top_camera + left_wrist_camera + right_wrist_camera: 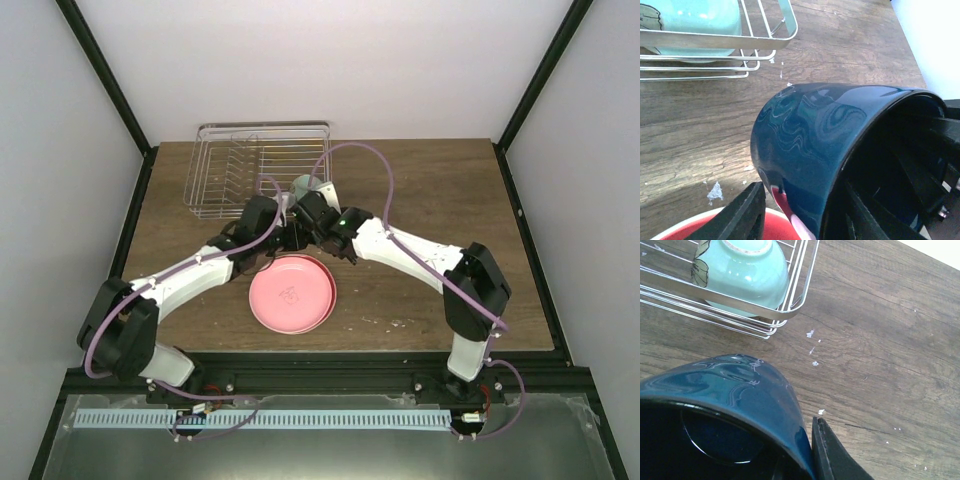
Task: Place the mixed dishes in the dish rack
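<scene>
Left pincer (282, 238) stands partly open about the dark blue cup (810, 140). In its wrist view one finger (742, 217) sits outside the cup's wall at 7 o'clock, with a sliver of plate showing between them, so nothing is clamped. Its other finger is lost in the dark of the cup's mouth.

The cup lies tipped on its side between the two wrists, at the middle of the table (440, 190). It is just off the 5 o'clock corner of the dish rack (262, 126) and over the 12 o'clock edge of the pink plate (292, 293). The small mint-green bowl (742, 270) already sits mouth-down in that corner of the rack.

To the right, the right pincer (805, 450) is pinched almost closed on the cup's thin wall at the rim. One finger (830, 455) lies flat against the outside; the inner one is out of sight.

The cup looks like glazed ceramic: stiff, glossy and likely slick, and weighty for such a narrow pinch. It would probably chip if knocked against wire or plate. The sound hold for the left pincer is across the wall near the rim, one finger inside and one outside, set deep and away from the right pincer's bite. The rounded body offers no purchase.
</scene>
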